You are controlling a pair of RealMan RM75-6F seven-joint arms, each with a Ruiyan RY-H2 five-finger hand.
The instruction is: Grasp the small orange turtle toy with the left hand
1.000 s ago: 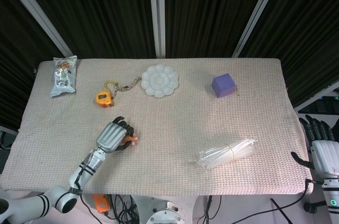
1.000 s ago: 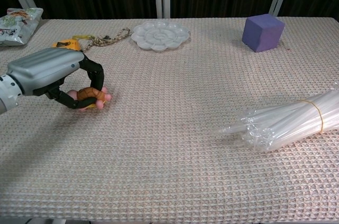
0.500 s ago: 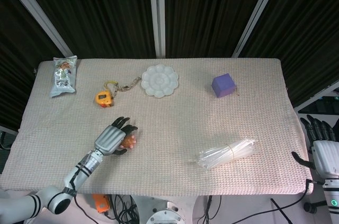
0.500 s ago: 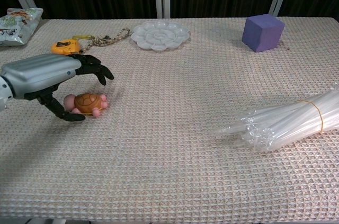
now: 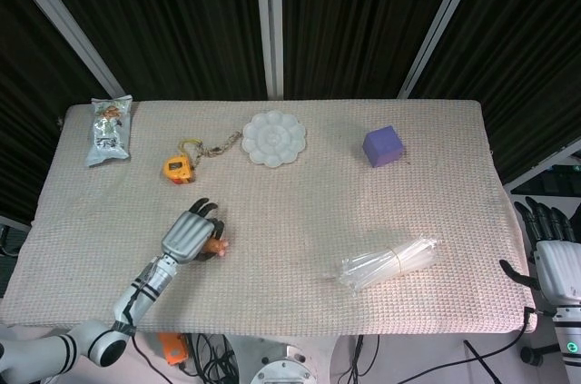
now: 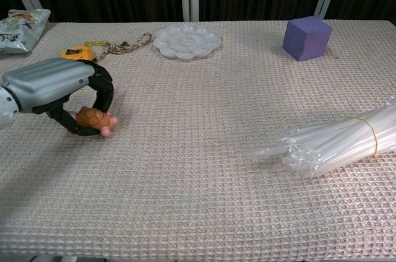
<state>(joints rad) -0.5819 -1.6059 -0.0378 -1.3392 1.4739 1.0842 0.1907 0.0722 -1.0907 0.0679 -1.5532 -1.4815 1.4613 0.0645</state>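
The small orange turtle toy [image 6: 93, 117] with pink legs sits at the table's front left, also seen from the head view as the turtle [image 5: 218, 246]. My left hand [image 6: 54, 85] lies over it, and its dark fingers [image 6: 104, 90] curl down around the shell with the thumb under it, so the hand grips the toy. In the head view the left hand [image 5: 190, 234] covers most of the turtle. My right hand [image 5: 550, 255] hangs off the table's right edge with its fingers apart, holding nothing.
An orange tape measure [image 5: 179, 169] with a keychain lies just behind the left hand. Further back are a snack bag [image 5: 109, 130], a white flower-shaped palette [image 5: 273, 137] and a purple cube [image 5: 382, 145]. A bundle of clear straws [image 5: 390, 262] lies front right.
Half a second ago the left hand's fingers were spread above the turtle. They have since curled around it, and the toy has shifted a little left into the palm.
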